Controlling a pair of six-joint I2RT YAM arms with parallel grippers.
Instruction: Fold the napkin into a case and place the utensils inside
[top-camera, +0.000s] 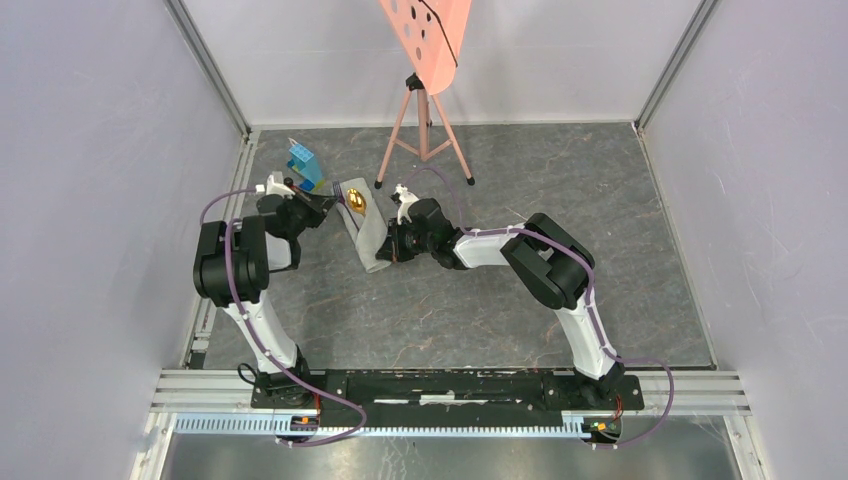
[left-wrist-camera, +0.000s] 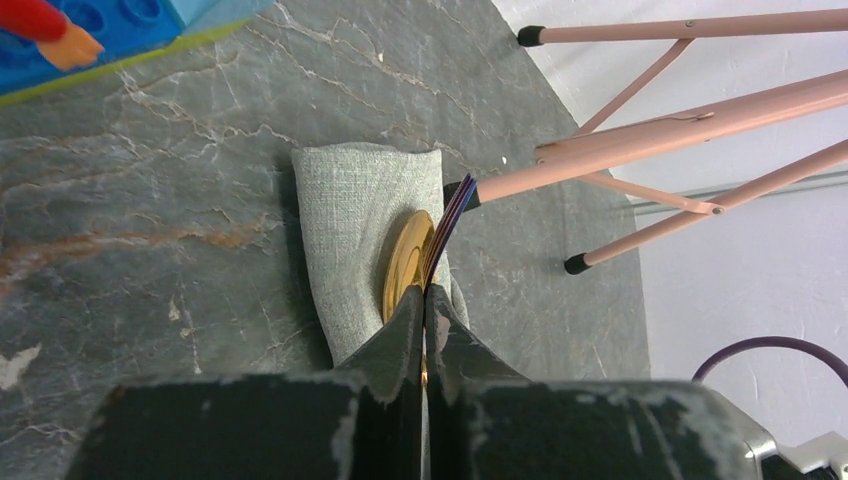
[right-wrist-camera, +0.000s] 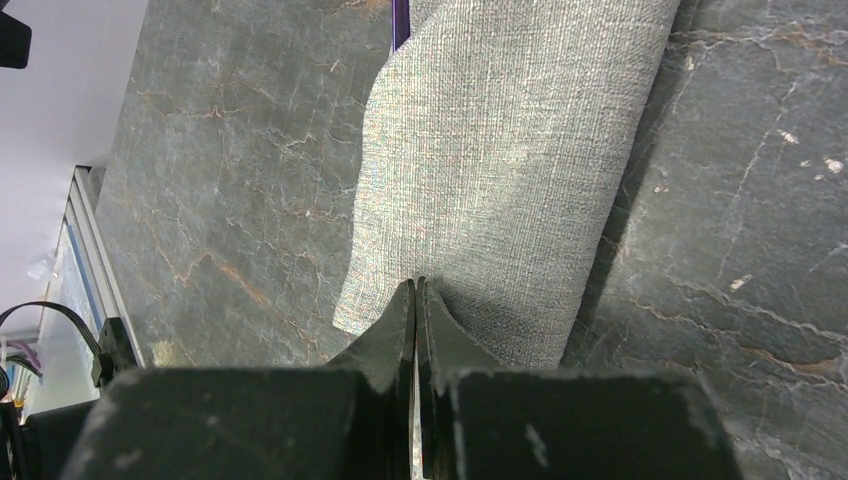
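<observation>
The napkin lies folded as a narrow light-grey case (top-camera: 368, 238) on the dark marbled floor, seen close in the left wrist view (left-wrist-camera: 350, 220) and the right wrist view (right-wrist-camera: 500, 170). A gold spoon (top-camera: 357, 203) shows its bowl at the case's far end (left-wrist-camera: 407, 262), with a thin dark utensil (left-wrist-camera: 448, 222) edge-on beside it. My left gripper (top-camera: 333, 204) (left-wrist-camera: 424, 290) is shut, the dark utensil pinched between its jaws beside the bowl. My right gripper (top-camera: 386, 252) (right-wrist-camera: 415, 283) is shut, its tips touching the case's near end. The spoon's handle is hidden.
A pink perforated board on a tripod (top-camera: 425, 45) stands at the back; its legs (left-wrist-camera: 660, 150) end close to the case's far end. A blue toy block (top-camera: 304, 163) (left-wrist-camera: 120, 25) sits behind the left gripper. Pale walls enclose three sides.
</observation>
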